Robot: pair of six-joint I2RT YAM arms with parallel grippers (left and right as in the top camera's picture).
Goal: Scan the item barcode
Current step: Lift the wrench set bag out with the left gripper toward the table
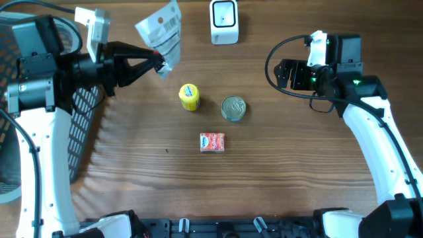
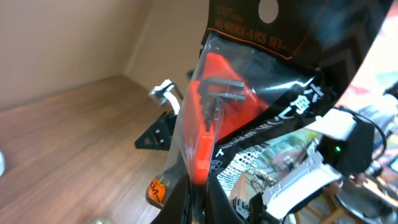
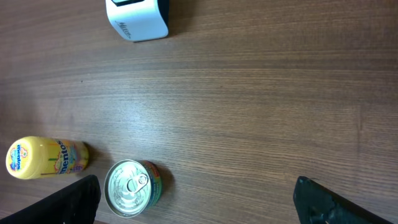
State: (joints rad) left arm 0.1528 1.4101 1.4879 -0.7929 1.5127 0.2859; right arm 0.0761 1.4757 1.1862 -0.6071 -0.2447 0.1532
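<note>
1. Filling about a third of the left wrist view, the hex wrench packet (image 2: 249, 106) is a clear plastic bag with a black header card that has a round hang hole and white lettering. Inside are a red holder and grey metal keys, with an orange sticker low on the bag.
2. From overhead its other face looks pale and crinkled, with a barcode (image 1: 170, 25) near its far edge, turned upward.
3. It hangs in the air over the far left part of the table (image 1: 297, 172), left of the white scanner (image 1: 224, 21) and apart from it.
4. Toward the table's middle stand a yellow bottle (image 1: 189, 96) and, beside it on the right, a tin can (image 1: 233, 108) with a ring-pull lid. A small red carton (image 1: 212, 142) lies nearer the front edge. All three sit closer to the front than the packet and scanner.
5. At the left edge there is a black mesh basket (image 1: 84, 112), partly under the left arm.
6. In the left wrist view the packet covers much of what lies behind it; parts of the right arm show past its edges.
7. Reaching across from the left, the left gripper (image 1: 158, 64) has its fingers pressed together on the packet's near edge.
8. Rising from the near right corner, the right arm bends its wrist leftward. The right gripper (image 1: 279, 74) has its fingers spread wide and holds nothing, over bare wood right of the can.
</note>
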